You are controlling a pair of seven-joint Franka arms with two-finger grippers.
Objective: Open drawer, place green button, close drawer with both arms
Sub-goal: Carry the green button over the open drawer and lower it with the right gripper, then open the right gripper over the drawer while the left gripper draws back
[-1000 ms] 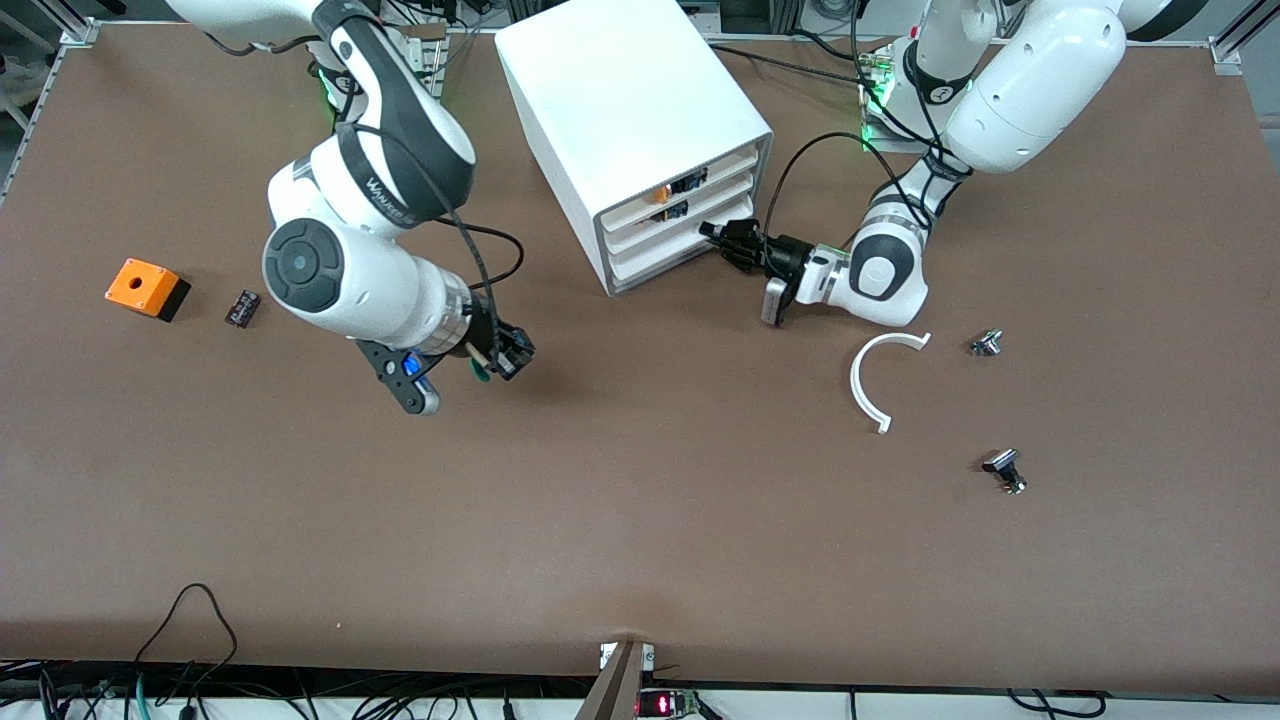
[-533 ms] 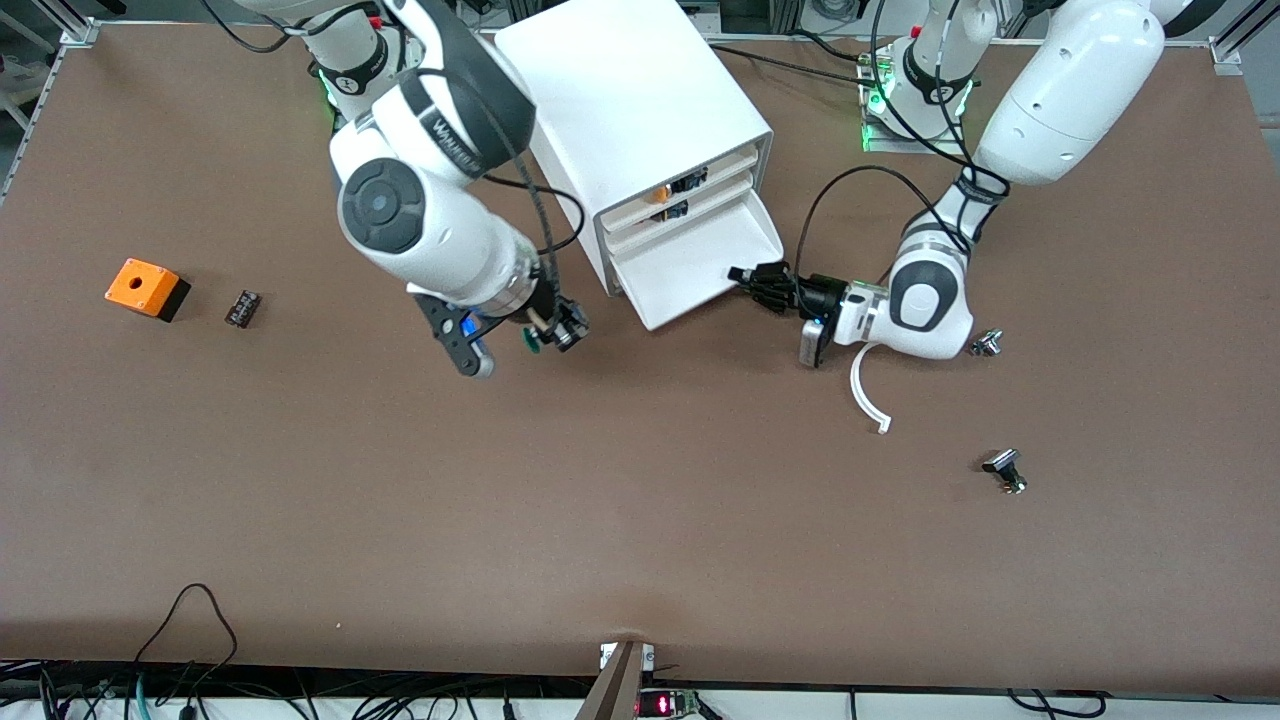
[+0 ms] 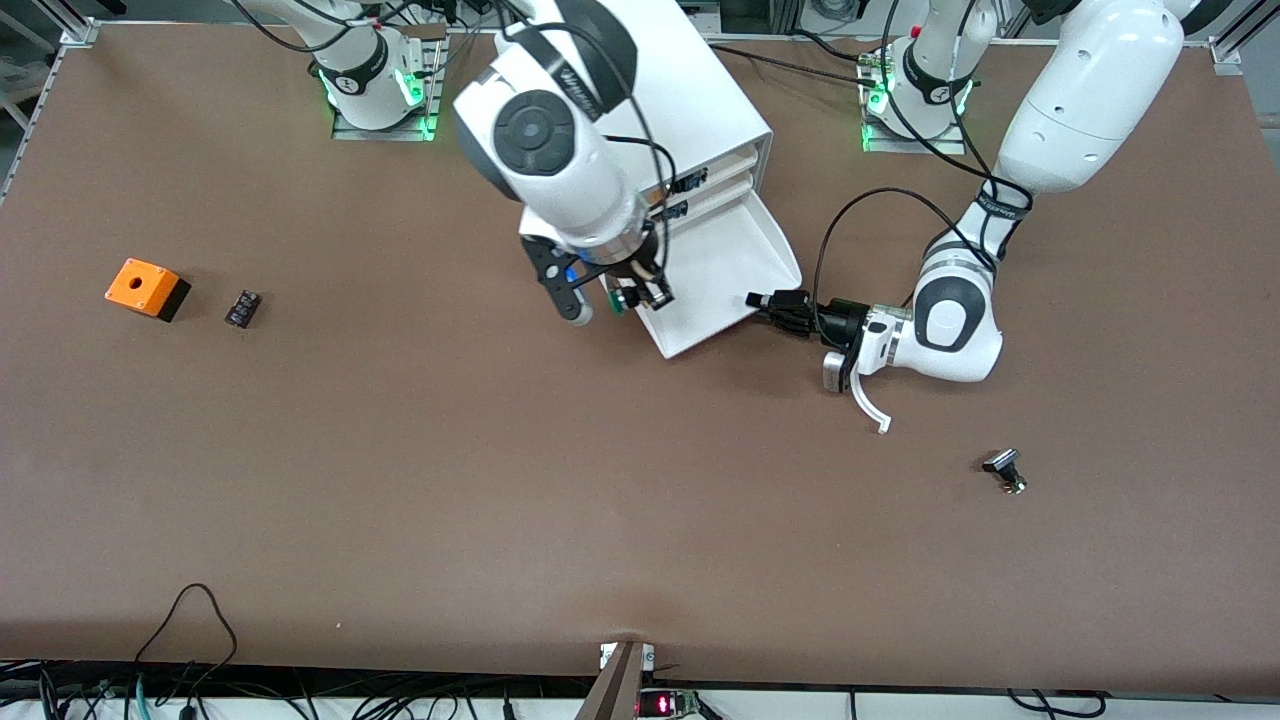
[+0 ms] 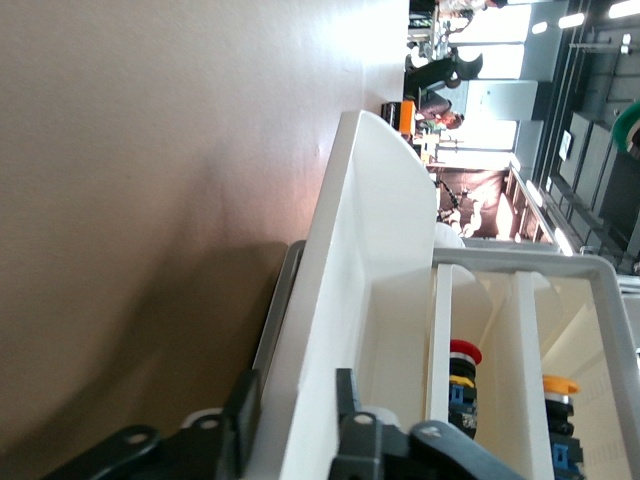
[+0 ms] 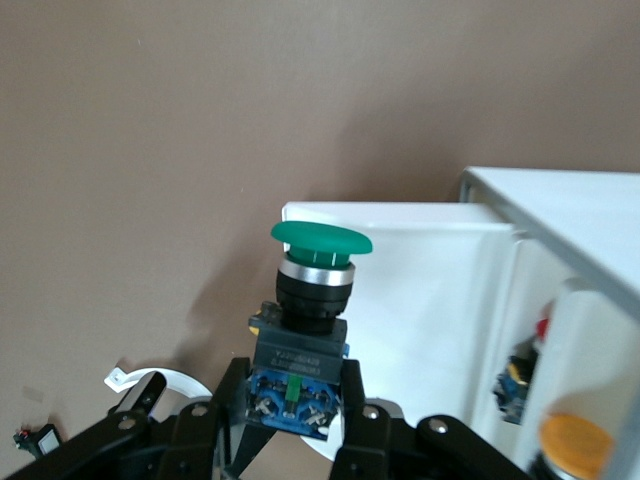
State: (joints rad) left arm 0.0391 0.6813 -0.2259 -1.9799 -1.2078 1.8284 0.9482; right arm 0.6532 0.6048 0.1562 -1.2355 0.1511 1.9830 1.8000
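Showing green-capped, black-bodied button (image 5: pixel 305 330), blue base

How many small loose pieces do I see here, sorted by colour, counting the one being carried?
Orange: 1, the orange box
Black: 2, the small black block and the black-capped silver part
White: 1, the curved strip
Green: 1, the button in the right gripper
Total: 5
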